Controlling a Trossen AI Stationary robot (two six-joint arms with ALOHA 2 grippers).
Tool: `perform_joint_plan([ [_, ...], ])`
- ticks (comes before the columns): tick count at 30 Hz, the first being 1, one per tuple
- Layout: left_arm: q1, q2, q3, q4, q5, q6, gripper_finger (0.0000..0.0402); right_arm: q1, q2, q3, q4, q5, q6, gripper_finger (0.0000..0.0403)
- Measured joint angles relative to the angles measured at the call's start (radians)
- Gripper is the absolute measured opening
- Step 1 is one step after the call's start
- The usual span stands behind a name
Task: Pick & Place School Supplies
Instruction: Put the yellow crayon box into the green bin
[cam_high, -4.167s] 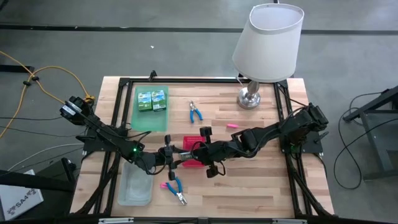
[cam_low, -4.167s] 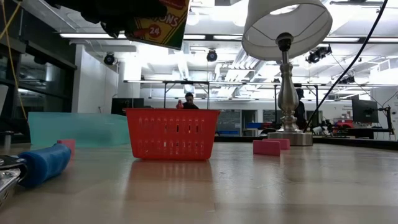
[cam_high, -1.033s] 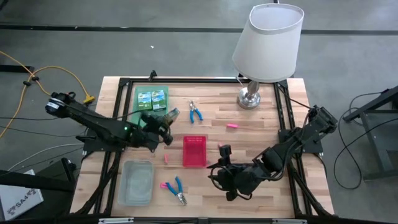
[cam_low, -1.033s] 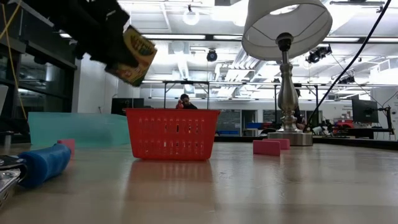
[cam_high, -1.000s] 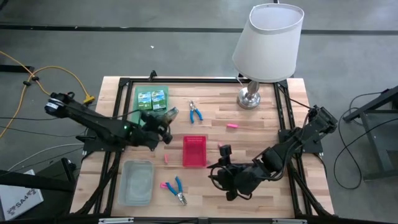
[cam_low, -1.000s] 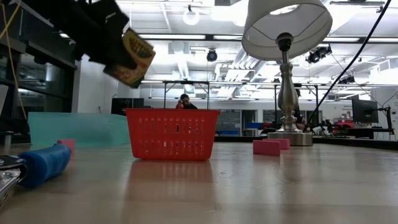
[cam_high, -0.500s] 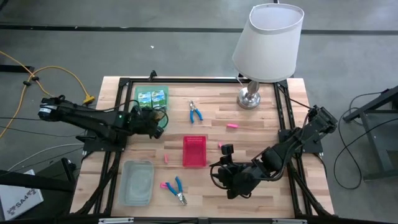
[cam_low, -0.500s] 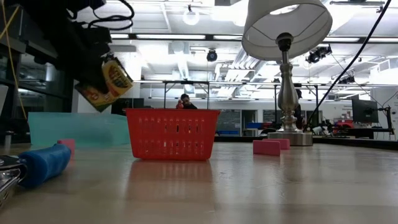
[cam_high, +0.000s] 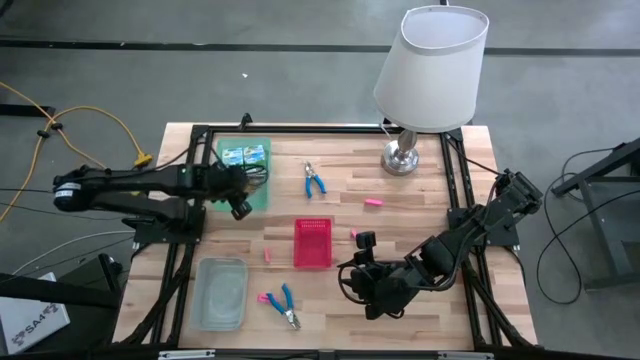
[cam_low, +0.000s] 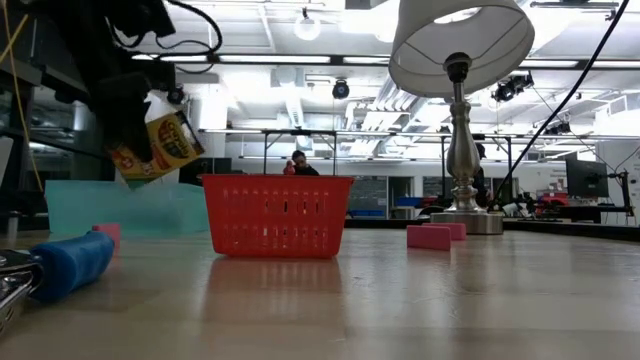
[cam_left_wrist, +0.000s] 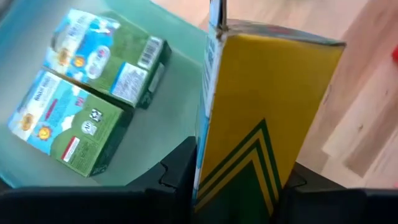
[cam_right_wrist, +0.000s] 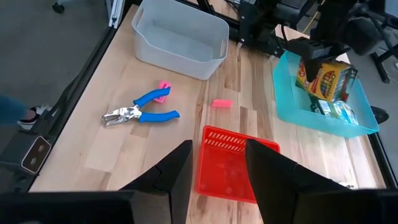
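My left gripper (cam_high: 240, 192) is shut on a yellow-and-green crayon box (cam_left_wrist: 261, 118), held in the air over the flat green tray (cam_high: 222, 200) at the table's far left. Two small green boxes (cam_high: 244, 156) lie flat in the tray's far part. In the low view the crayon box (cam_low: 160, 145) hangs tilted, to the left of and above the red basket (cam_low: 277, 215). My right gripper (cam_high: 378, 295) hovers open near the table's front, to the right of the basket (cam_high: 312, 243), with nothing between its fingers. My left gripper pinches one end of the crayon box (cam_left_wrist: 245, 183) between its two fingers (cam_left_wrist: 177, 171), which sit on opposite faces. The fingers slant steeply downward from the table's left side. The box is lifted clear above the tray, tilted, its free end pointing away from the fingers.
A clear bin (cam_high: 220, 292) stands at the near left. Blue-handled tools lie behind the basket (cam_high: 315, 180) and near the front edge (cam_high: 283, 305), the latter beside a pink block (cam_high: 265, 297). More pink blocks (cam_high: 373, 202) (cam_high: 268, 255) lie loose. A lamp (cam_high: 430, 80) occupies the far right corner.
My left gripper has carried the crayon box from beside the basket toward the table's far left, to above the green tray. It has turned and tipped further downward, so the box now hangs lower and more upright. The box stays held.
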Motion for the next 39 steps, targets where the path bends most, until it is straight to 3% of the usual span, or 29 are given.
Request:
perform_joint_plan([
  [5, 0.087, 0.006, 0.022, 0.006, 0.089, 0.105, 0.0115, 0.000, 0.000, 0.000, 0.001, 0.000, 0.004, 0.0138],
  [12, 0.155, 0.006, 0.046, 0.001, 0.161, 0.140, 0.0114, 0.000, 0.000, 0.000, -0.005, 0.000, 0.025, 0.0138],
  [30, 0.163, 0.006, 0.246, -0.258, 0.202, 0.254, 0.0113, 0.000, 0.000, 0.000, -0.012, -0.008, 0.082, 0.0138],
  [39, 0.163, 0.006, 0.272, -0.369, 0.245, 0.388, 0.0113, 0.000, 0.000, 0.000, -0.003, -0.007, 0.096, 0.0138],
])
